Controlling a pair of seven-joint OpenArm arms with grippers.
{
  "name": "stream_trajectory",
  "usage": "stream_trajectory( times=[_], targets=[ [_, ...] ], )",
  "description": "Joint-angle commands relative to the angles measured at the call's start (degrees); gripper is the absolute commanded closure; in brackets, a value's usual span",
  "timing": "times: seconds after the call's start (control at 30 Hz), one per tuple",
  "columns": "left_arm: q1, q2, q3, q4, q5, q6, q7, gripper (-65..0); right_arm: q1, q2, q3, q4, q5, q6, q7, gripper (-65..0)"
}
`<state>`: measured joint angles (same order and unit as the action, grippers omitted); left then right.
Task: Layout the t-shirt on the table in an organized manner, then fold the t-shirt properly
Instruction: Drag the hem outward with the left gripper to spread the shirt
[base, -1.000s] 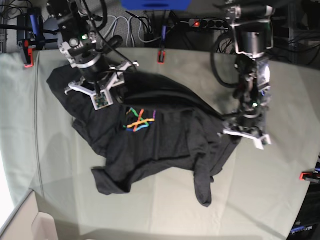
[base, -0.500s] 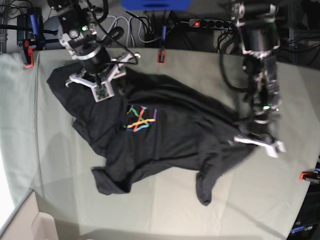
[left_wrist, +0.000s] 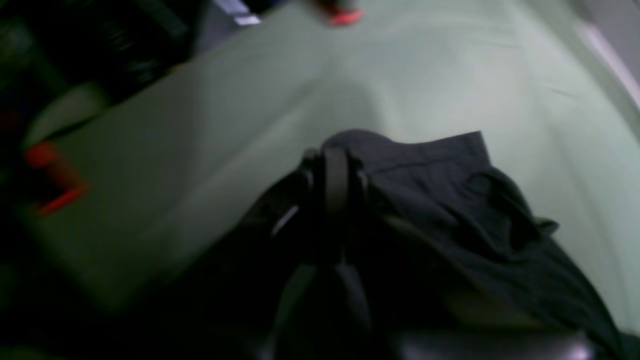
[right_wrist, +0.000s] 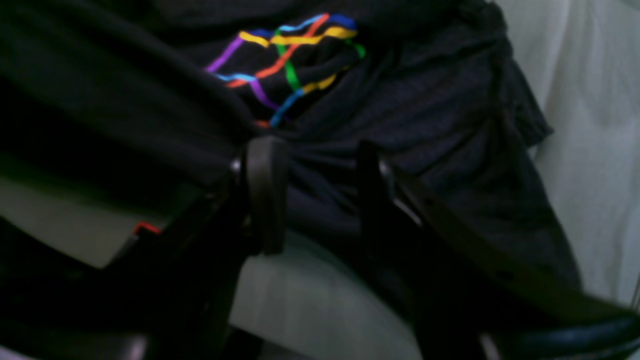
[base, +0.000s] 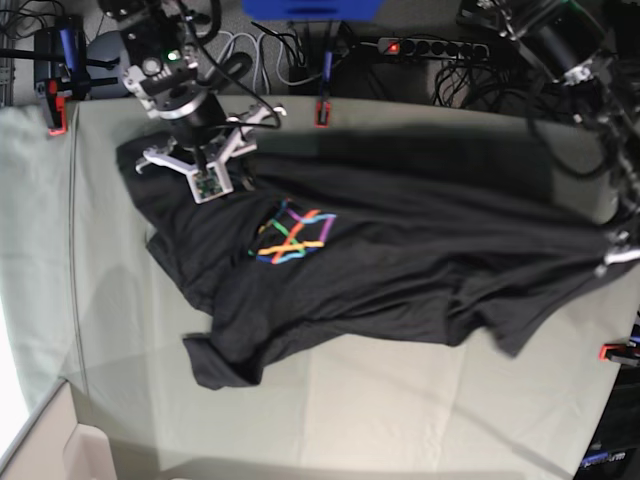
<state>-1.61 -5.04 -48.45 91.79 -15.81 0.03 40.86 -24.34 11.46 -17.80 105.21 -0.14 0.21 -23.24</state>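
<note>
**Now the shirt runs lengthwise between two arms**

Clearly the t-shirt lies stretched across the table, its long axis running left to right in the base view, slightly downhill toward the right edge. The rainbow logo sits left of the middle, face up.

At the right end, the left gripper has its jaws pressed together on a hem corner of the dark cloth; the wrist view shows fabric bunched around the closed tips. This end sits close to the table's right edge, near a red clamp.

At the far left, the right gripper hangs over the shirt's upper corner with its jaws partly spread. Dark cloth lies between and around them, but whether they pinch it I cannot tell.

So the shirt lies rightward from the right gripper and leftward from the left one. The lower left sleeve remains crumpled and nearer the right arm, which looks better placed to smooth it.
</note>
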Motion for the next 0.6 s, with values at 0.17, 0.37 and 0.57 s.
stream_trajectory(
  times=[0.17, 0.37, 0.57],
  targets=[
    [1.3, -2.3, -6.4, 4.4, -0.9, -0.3, 3.0, -0.5, 0.1, -0.2, -0.1, 0.8, 0.0, 0.0, 1.6, -23.7],
    [1.7, -2.1, -6.4, 10.4, -0.9, -0.3, 3.5, -0.5, 0.0, -0.2, -0.1, 0.8, 0.0, 0.0, 1.6, -23.7],
    [-4.6, -2.0, 2.8, 11.2, -0.8, 0.2, 3.3, -0.4, -0.1, -0.2, -0.1, 0.7, 0.0, 0.0, 1.6, -23.7]
  ],
)
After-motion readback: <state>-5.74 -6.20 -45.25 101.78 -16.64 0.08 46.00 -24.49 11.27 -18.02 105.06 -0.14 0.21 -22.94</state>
